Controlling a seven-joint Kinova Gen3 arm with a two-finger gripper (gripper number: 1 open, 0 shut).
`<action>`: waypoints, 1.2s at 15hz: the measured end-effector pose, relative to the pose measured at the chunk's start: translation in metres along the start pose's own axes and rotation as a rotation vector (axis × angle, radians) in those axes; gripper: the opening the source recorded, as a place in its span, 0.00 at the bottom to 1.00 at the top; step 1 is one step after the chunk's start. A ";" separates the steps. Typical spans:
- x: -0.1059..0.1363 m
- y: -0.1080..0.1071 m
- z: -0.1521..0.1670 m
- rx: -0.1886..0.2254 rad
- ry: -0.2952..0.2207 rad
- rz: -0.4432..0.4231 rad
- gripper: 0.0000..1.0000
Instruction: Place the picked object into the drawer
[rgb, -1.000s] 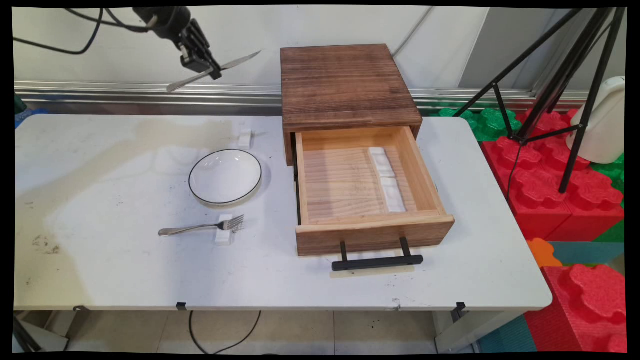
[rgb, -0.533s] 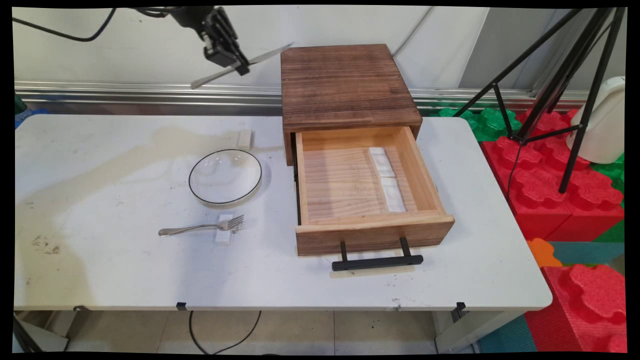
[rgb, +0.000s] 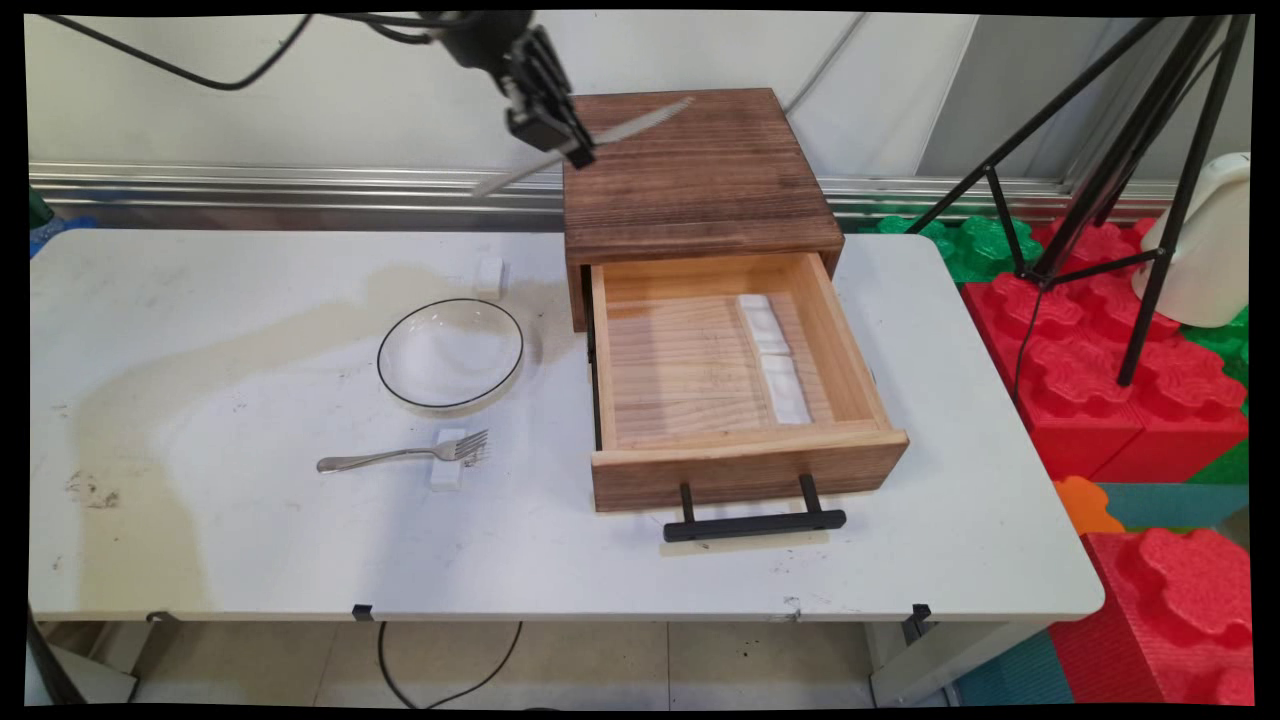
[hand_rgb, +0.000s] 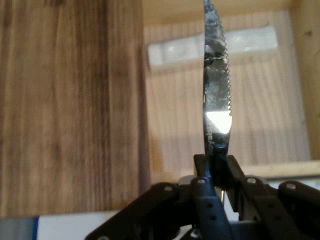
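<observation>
While it hangs high above the table's far side, the black end effector (rgb: 572, 147) is clenched on a serrated table knife (rgb: 590, 143), gripping it near the middle of its length. In the main view the knife's long axis runs at a slant, its toothed blade pointing up and to the right over the dark top of the wooden drawer box (rgb: 690, 165), its handle end pointing down and to the left toward the wall rail. In the hand view the knife (hand_rgb: 216, 85) stands straight up from between the fingers (hand_rgb: 204, 172), teeth along its right edge, with the dark box top on the left and the pale drawer floor behind it. The drawer (rgb: 735, 385) is pulled open toward the near side, a black bar handle (rgb: 755, 522) on its front, and two white foam pads (rgb: 775, 358) lie in a row along the right part of its floor. Left of the drawer on the white table (rgb: 250, 540) sits a white plate with a dark rim (rgb: 450, 353), a small white block (rgb: 489, 277) just behind it, and nearer the camera a metal fork (rgb: 405, 455) rests with its tines on another white block (rgb: 448, 460). The tabletop is stained and scuffed. Beyond its right end are red and green foam blocks (rgb: 1130, 380) and a black tripod (rgb: 1140, 180).
</observation>
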 end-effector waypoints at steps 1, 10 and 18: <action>0.008 0.002 0.006 -0.006 0.007 0.001 0.00; 0.058 0.007 0.089 -0.044 0.045 0.004 0.00; 0.061 -0.001 0.160 -0.070 0.057 -0.001 0.00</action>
